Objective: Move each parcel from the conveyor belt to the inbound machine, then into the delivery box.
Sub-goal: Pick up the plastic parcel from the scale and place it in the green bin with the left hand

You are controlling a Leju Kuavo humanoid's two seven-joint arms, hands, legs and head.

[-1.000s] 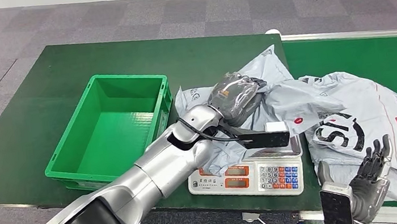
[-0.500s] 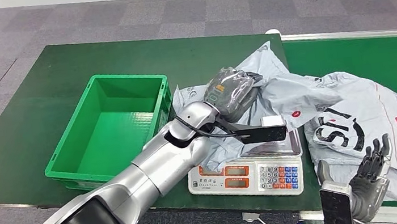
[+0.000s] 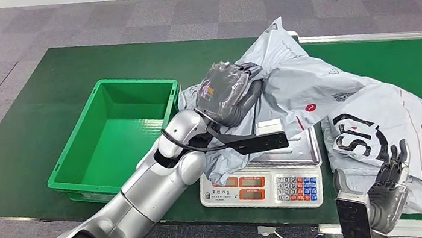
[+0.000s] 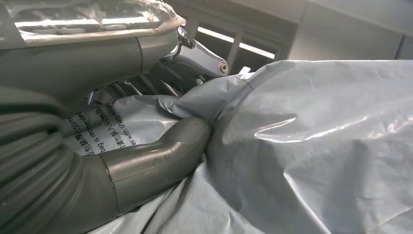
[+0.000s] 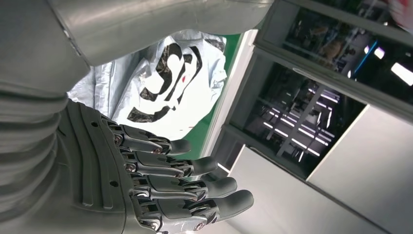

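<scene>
— What does the left hand (image 3: pixel 226 93) hold?
— A crumpled, glossy grey plastic mailer parcel (image 3: pixel 308 92), gripped at its edge — lifted over the white electronic scale (image 3: pixel 265 182), beside the green plastic crate (image 3: pixel 80 165).
— And the right hand (image 3: pixel 390 185)?
— Empty, fingers spread.

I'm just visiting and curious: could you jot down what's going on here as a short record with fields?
left hand: grips a grey parcel, lifted above the scale
right hand: open, holds nothing, near the table's front edge
second parcel: lies on the green belt, black and red print
green box: left of the scale, nothing inside
</scene>
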